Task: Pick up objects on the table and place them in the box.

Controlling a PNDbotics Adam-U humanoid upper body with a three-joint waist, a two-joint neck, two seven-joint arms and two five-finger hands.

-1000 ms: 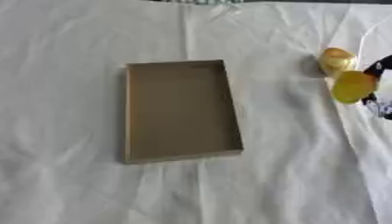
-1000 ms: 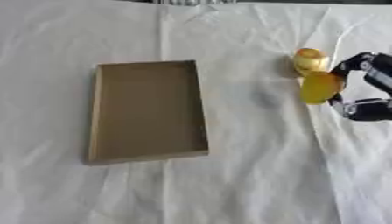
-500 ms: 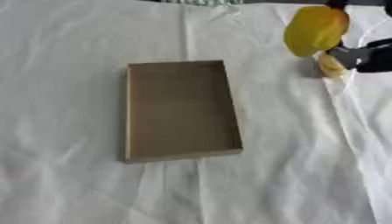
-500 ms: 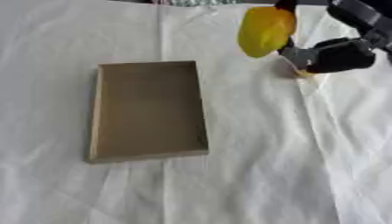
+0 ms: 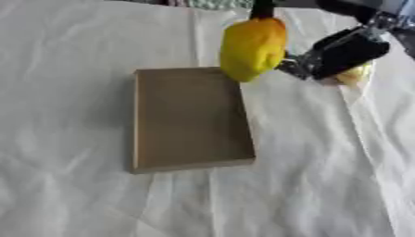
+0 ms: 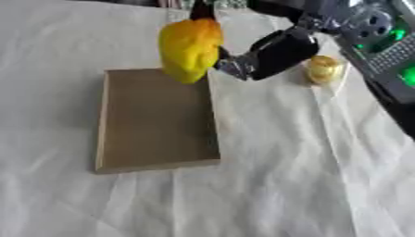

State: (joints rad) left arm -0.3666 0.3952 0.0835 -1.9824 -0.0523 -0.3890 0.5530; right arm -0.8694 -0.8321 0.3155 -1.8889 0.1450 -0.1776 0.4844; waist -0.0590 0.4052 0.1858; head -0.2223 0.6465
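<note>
A yellow pepper-like object [image 5: 253, 48] hangs in the air above the far right corner of the flat brown box [image 5: 188, 118]. My right hand [image 6: 272, 51] comes in from the upper right and is shut on it, a dark finger [image 6: 200, 9] showing above the object's top. A smaller yellow object [image 6: 323, 69] lies on the white cloth to the right of the box, behind the hand. The box has nothing inside. My left hand shows in neither view.
A wrinkled white cloth [image 5: 308, 185] covers the whole table. My right forearm [image 6: 381, 41] with green lights fills the upper right corner. Something pale green [image 5: 217, 3] lies at the far edge.
My right hand has carried the yellow object left and up, from beside the small yellow object to above the box's far right corner. The camera has not shifted.
</note>
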